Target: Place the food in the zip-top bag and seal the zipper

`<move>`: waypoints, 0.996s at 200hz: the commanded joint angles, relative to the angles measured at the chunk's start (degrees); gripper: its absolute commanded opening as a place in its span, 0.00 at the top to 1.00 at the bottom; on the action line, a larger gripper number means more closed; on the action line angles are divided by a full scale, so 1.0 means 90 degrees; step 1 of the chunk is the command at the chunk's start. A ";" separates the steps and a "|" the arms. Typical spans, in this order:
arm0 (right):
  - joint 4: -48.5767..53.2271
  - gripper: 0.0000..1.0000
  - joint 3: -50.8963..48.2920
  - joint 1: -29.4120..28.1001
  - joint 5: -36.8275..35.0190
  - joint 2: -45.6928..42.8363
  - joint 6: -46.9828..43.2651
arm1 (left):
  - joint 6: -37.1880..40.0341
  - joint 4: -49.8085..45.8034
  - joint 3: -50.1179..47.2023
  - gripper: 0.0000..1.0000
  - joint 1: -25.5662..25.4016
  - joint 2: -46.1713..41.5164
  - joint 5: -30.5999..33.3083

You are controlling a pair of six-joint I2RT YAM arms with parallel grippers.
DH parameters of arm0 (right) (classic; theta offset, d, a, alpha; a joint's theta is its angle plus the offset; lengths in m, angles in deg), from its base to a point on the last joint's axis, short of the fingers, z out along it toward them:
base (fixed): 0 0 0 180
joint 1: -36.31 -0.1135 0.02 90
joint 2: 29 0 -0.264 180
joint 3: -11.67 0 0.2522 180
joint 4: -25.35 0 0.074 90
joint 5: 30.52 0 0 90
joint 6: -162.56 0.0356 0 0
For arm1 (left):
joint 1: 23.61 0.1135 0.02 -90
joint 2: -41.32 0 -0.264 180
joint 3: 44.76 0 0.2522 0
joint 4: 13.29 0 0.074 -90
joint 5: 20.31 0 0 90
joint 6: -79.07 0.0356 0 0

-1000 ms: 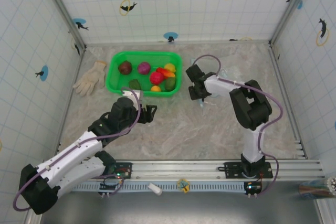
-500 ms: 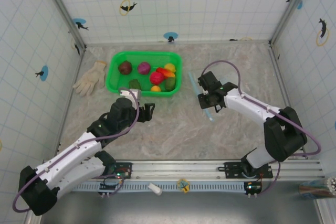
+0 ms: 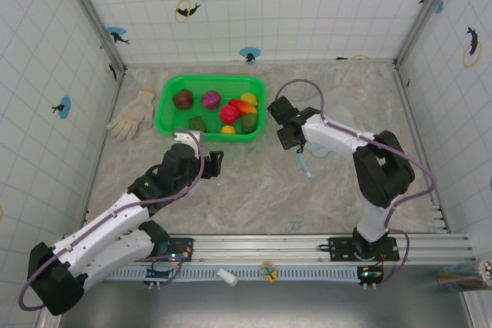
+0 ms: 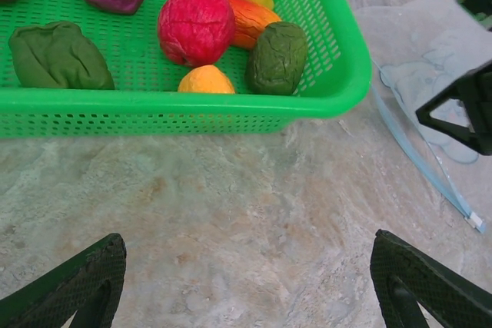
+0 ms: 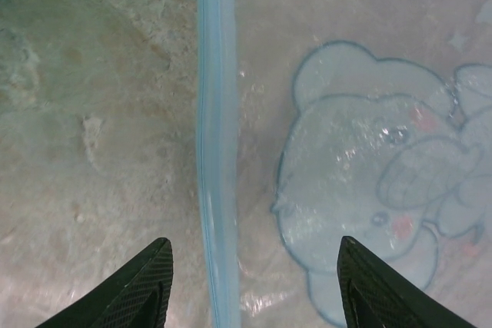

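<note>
From above, I am reaching both arms over a marbled table (image 3: 254, 190). My left gripper (image 3: 217, 163) is hovering just in front of the green basket (image 3: 173, 124). Its wrist camera is showing the fingers spread wide apart with nothing between them. That close view is picking out the food (image 4: 196, 24) lying inside the basket: a red piece, two green ones, a purple one, and orange and yellow ones.

My right gripper (image 3: 287, 134) is pointing down beside the basket's right end, over the zip-top bag (image 5: 369, 190), which is lying flat on the table. Its wrist camera is showing those fingers wide too, with the light-blue zipper (image 5: 211, 151) running between them below, next to a pale blue cartoon print on the bag. The overhead view is also taking in a white glove (image 3: 132, 115) left of the basket.
</note>
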 commanded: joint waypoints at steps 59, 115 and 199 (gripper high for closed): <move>-0.0100 0.48 0.0337 0.0203 -0.0381 0.0895 0.0092 | 0.0114 -0.0144 0.0124 0.17 -0.0035 0.0054 0.0360; -0.0464 1.00 -0.0043 0.0323 -0.0069 0.0452 0.0110 | 0.0123 -0.0158 0.0135 0.18 -0.0025 0.0097 0.0473; -0.0548 1.00 -0.0676 0.0847 0.2236 -0.1749 0.0576 | -0.0445 -0.0138 0.1188 0.17 -0.0030 0.1342 -0.1144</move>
